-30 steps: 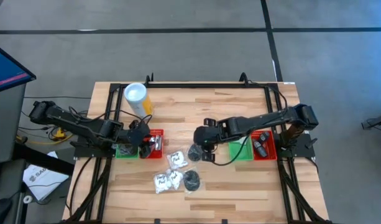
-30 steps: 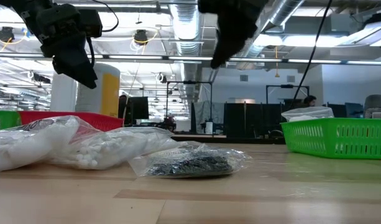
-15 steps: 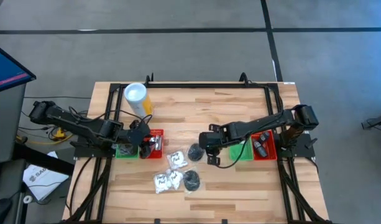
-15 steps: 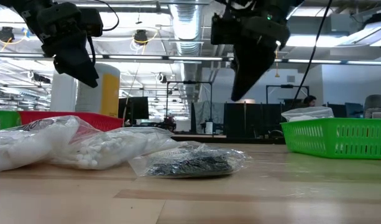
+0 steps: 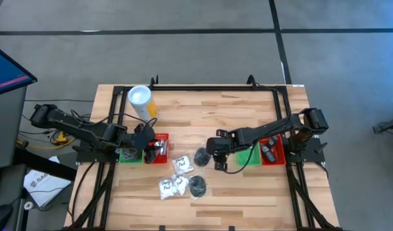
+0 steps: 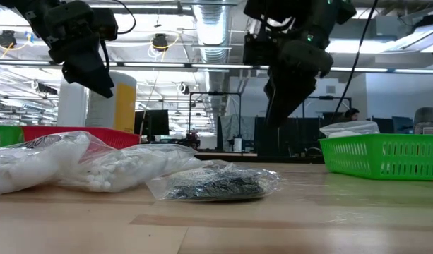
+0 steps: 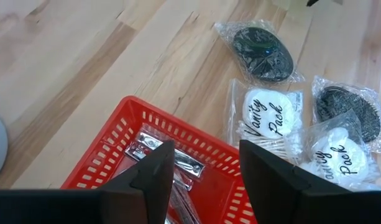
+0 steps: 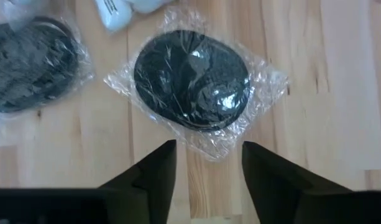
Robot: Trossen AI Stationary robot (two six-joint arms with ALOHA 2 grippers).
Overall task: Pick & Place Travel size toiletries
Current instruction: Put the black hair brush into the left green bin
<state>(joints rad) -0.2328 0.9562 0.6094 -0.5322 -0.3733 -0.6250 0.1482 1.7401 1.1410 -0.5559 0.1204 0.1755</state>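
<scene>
The table (image 5: 202, 102) is carrying the yellow cylinder (image 5: 142, 101) near its far-left corner. The red tray (image 7: 119, 155) is sitting toward the left edge — the left gripper (image 5: 149, 148) is hanging over it, fingers apart, empty. The right gripper (image 5: 217, 155) is hovering mid-table, fingers apart, just beside a bagged black disc (image 8: 191, 79). White sachets (image 7: 271, 115) are lying bunched toward the near edge.
</scene>
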